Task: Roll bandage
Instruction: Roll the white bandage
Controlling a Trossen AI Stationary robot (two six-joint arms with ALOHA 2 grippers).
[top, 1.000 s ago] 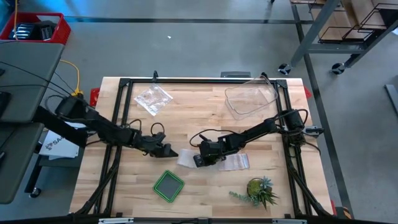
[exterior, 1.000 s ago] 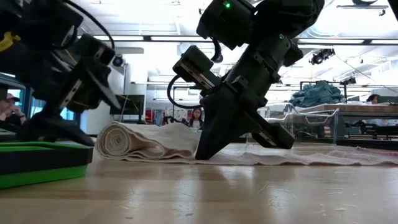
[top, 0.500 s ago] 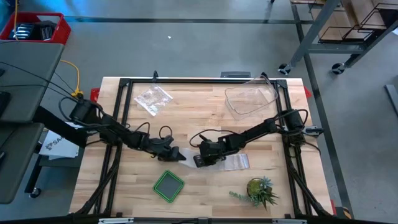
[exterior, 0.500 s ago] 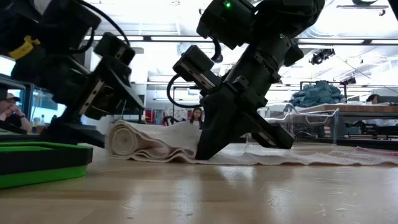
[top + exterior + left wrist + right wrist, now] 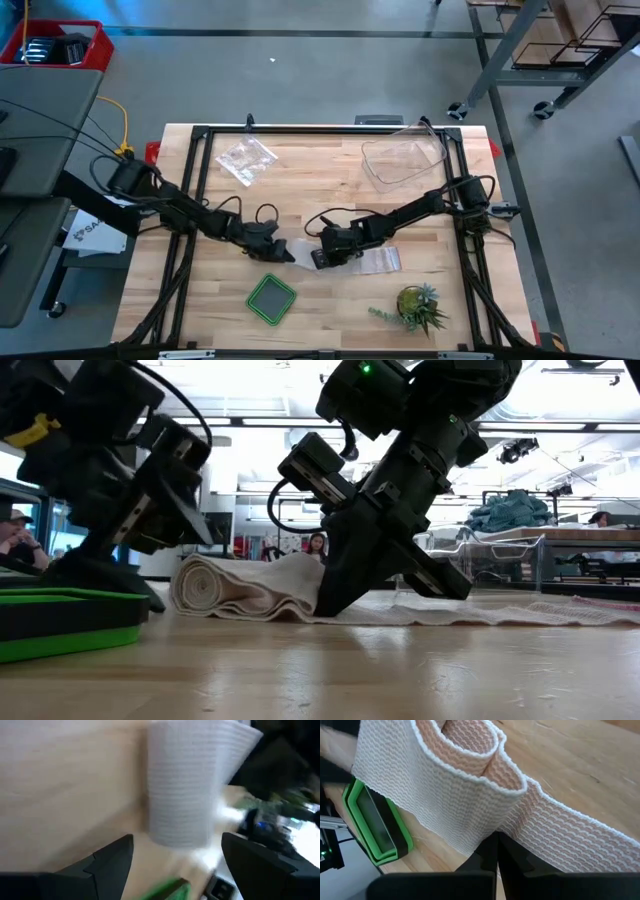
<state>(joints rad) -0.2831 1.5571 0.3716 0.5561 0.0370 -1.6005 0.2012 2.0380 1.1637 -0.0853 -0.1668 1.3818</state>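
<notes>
The white bandage lies on the table near its middle. Its rolled end (image 5: 298, 254) (image 5: 212, 584) is toward the left, and its flat strip (image 5: 378, 260) runs off to the right. Just right of the roll, my right gripper (image 5: 320, 260) (image 5: 325, 607) stands shut with its tips down on the strip. Between roll and tips the cloth stands up in a loose fold (image 5: 470, 750). My left gripper (image 5: 279, 250) (image 5: 175, 857) is open at the roll's left side, and the roll (image 5: 180, 785) shows just ahead between its two fingers. My right gripper presses its shut fingertips (image 5: 496, 854) down on the flat strip (image 5: 545, 845) beside the fold, slanting down from the table's right. The strip lies on the table under them. My left gripper stands at the roll; I cannot tell whether its fingers touch it.
A green square container (image 5: 271, 298) (image 5: 60, 622) sits near the front edge, in front of the roll and slightly to its left. A small potted plant (image 5: 420, 306) is at the front right. A clear plastic tub (image 5: 403, 160) stands at the back right and a crinkly clear bag (image 5: 246, 158) at the back left.
My left gripper has moved toward the table's right, up to the roll, sinking a little. The roll has shifted slightly toward my right gripper, and the cloth between them has bunched up into a higher fold. The strip under my right gripper has stayed in place.
</notes>
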